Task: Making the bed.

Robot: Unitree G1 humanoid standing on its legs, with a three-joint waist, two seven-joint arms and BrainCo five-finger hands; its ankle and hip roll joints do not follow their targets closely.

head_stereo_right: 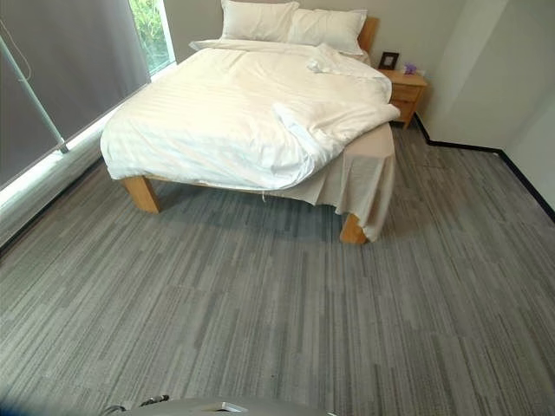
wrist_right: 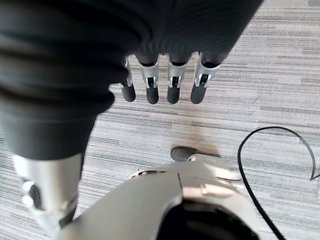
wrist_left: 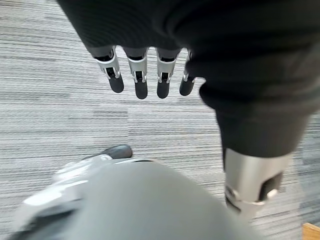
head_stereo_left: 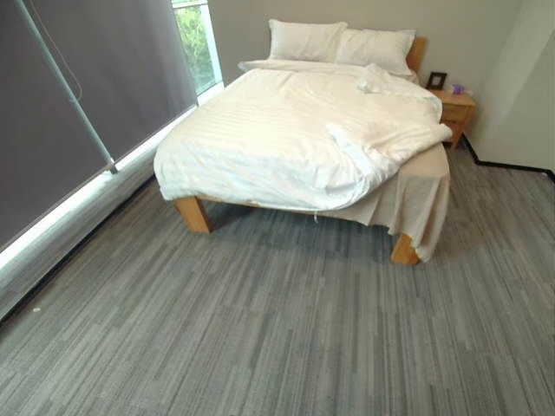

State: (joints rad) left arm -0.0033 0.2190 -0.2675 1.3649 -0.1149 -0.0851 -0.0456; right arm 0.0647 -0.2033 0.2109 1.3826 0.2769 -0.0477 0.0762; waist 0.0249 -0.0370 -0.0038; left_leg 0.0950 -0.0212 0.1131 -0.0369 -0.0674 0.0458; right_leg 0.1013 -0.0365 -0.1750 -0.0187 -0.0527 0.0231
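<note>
A wooden bed (head_stereo_left: pixel 192 213) stands ahead with a white striped duvet (head_stereo_left: pixel 269 130) lying crooked on it. The duvet's right side is folded back on itself (head_stereo_left: pixel 381 139), baring the beige sheet (head_stereo_left: pixel 416 195) that hangs over the near right corner. Two white pillows (head_stereo_left: pixel 338 42) lean at the headboard, and a small bunched piece of white cloth (head_stereo_left: pixel 375 80) lies near them. My left hand (wrist_left: pixel 140 75) hangs over the grey carpet with straight fingers and holds nothing. My right hand (wrist_right: pixel 160 82) hangs the same way, fingers straight and empty.
A wooden nightstand (head_stereo_left: pixel 457 108) with a small picture frame (head_stereo_left: pixel 436 80) stands right of the headboard. A dark blind and window wall (head_stereo_left: pixel 78 104) run along the left side. Grey striped carpet (head_stereo_left: pixel 286 329) lies between me and the bed.
</note>
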